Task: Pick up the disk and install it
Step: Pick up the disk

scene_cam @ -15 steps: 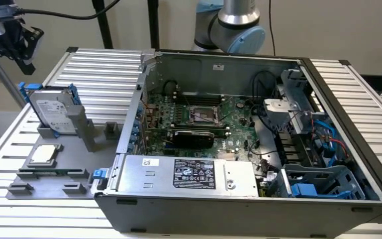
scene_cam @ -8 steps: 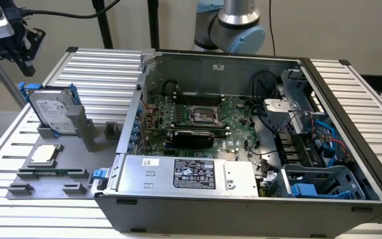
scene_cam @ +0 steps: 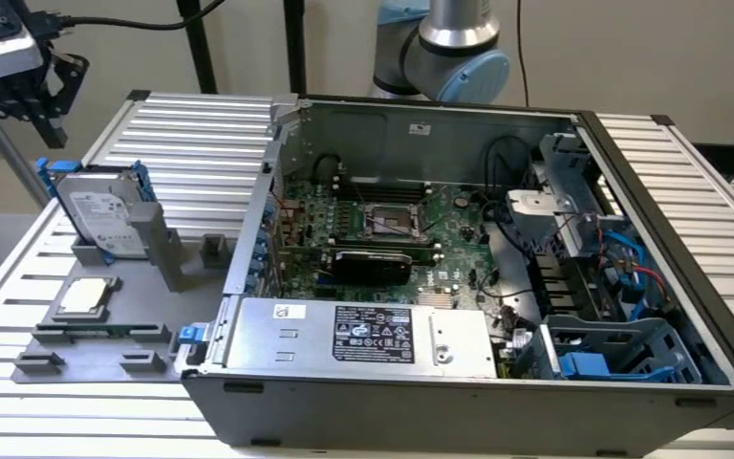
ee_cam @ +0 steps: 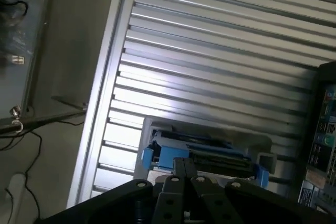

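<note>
Grey computer case (scene_cam: 469, 411) sits nearest you, lower right of the exterior view, with its side open. To its left, on the ribbed table (scene_cam: 188, 124), the disk (scene_cam: 102, 215) stands on edge in a grey holder (scene_cam: 112, 356). Farther back, at upper left, the gripper (scene_cam: 46, 122) hangs above the disk and well apart from it. Its jaws are together on nothing.

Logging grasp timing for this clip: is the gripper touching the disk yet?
Apart. The exterior view shows the gripper hanging above the upright disk, with a visible gap between it and the disk's top edge.
</note>
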`<control>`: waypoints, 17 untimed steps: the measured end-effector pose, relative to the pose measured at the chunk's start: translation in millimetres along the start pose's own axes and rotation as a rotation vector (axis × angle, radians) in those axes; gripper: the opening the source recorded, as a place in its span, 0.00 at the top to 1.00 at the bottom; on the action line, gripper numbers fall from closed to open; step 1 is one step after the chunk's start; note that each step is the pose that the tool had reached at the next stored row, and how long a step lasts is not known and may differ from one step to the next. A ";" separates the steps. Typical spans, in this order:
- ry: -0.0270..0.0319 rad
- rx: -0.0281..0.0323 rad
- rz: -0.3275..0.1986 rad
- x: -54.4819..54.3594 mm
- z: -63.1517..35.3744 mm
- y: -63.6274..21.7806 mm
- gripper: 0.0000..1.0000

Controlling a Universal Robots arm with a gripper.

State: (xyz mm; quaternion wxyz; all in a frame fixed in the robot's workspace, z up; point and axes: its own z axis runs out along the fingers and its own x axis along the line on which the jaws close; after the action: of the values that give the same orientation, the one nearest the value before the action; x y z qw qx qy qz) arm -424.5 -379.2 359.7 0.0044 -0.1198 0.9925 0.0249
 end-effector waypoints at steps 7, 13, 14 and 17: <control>0.0060 -0.0019 -0.127 0.0 1.0 0.0 1.00; 0.0113 -0.0035 -0.236 0.1 1.6 -0.1 1.00; 0.0123 -0.0038 -0.255 0.1 1.7 -0.1 1.00; 0.0148 -0.0046 -0.308 0.1 2.0 -0.1 1.00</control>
State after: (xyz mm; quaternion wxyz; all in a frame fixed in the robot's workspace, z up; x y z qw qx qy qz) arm -424.5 -379.2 357.7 0.0006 -0.2708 0.9623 0.0253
